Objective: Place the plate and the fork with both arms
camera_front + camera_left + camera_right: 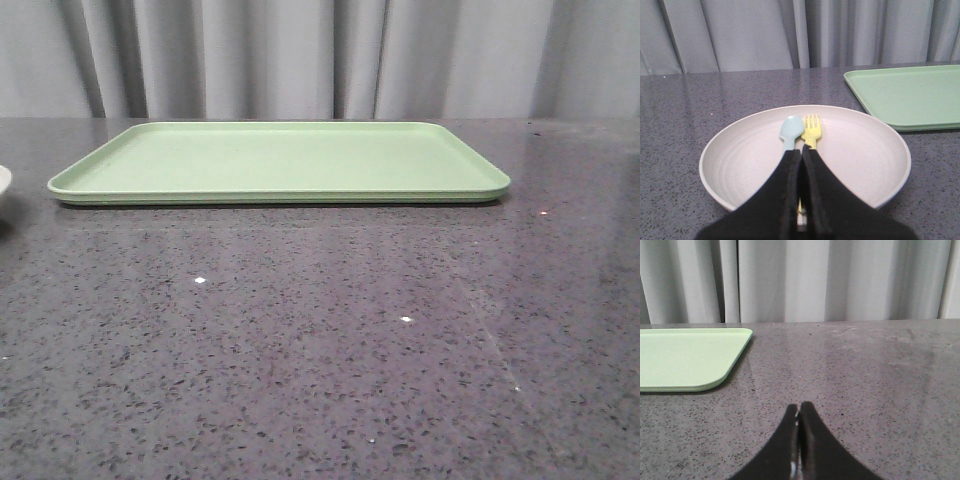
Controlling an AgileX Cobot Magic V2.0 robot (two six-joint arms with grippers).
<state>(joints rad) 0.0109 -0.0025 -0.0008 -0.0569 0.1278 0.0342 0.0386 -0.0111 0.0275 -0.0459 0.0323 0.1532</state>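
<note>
As the three views show it, the scene holds these items.
Table: dark speckled stone top [320, 350], grey curtain [320, 50] behind.
Tray: light green, rectangular [280, 160], flat on the table at centre; nothing lies on it.
Plate: cream, round [860, 150], on the table to the left of the tray and apart from it; only a sliver of rim [3, 180] shows in the front view.
Fork: yellow [811, 131], lying in the plate, tines toward the far rim, handle running under the left gripper's tips.
Spoon: pale blue [791, 131], just beside the fork, likewise in the plate.
Left gripper: black [801, 152], fingers pressed together over the plate, tips directly above the fork and spoon handles; holds nothing.
Right gripper: black [799, 410], fingers together, above bare table to the right of the tray; holds nothing.
</note>
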